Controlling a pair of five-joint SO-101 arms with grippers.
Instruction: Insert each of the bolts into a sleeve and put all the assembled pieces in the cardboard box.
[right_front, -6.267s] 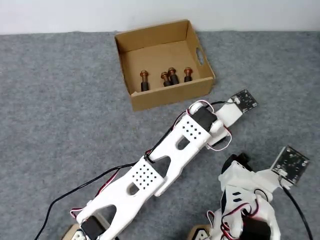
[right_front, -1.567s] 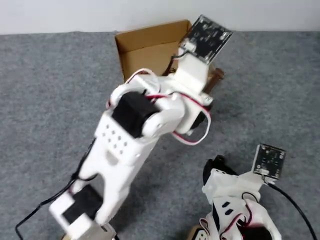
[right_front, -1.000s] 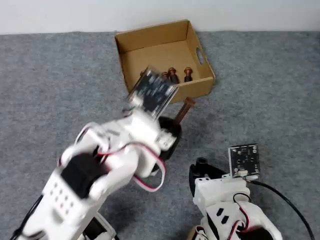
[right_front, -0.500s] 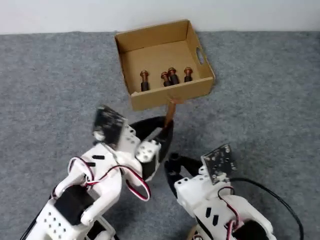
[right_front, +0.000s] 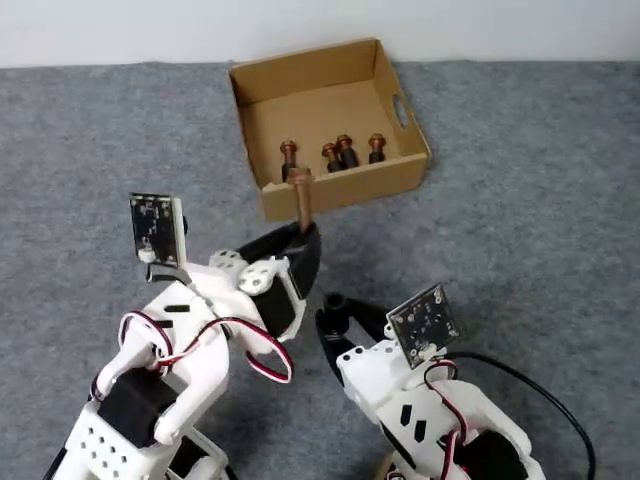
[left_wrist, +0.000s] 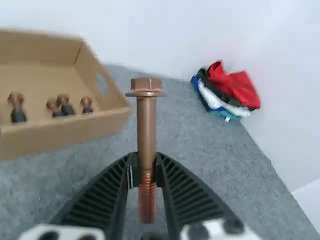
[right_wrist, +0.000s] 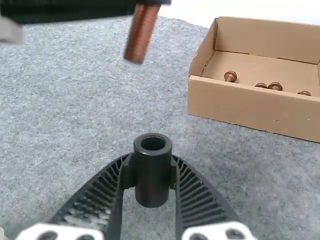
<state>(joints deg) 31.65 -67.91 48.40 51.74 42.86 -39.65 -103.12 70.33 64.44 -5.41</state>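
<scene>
- In the high view we see the box (right_front: 340, 195) holding four assembled pieces (right_front: 335, 155) along its front wall.
- The left wrist view gives us the left fingers (left_wrist: 112, 185) clamped on the bolt (left_wrist: 146, 130) at its thread, with the head out past the tips. A cloth heap (left_wrist: 227, 95) lies on the tabletop (left_wrist: 200, 145) well beyond.
- The right wrist view gives us the right fingers (right_wrist: 195, 192) clamped on the sleeve (right_wrist: 152, 167), its bore open. The bolt's threaded end hangs apart from the sleeve, farther off.
</scene>
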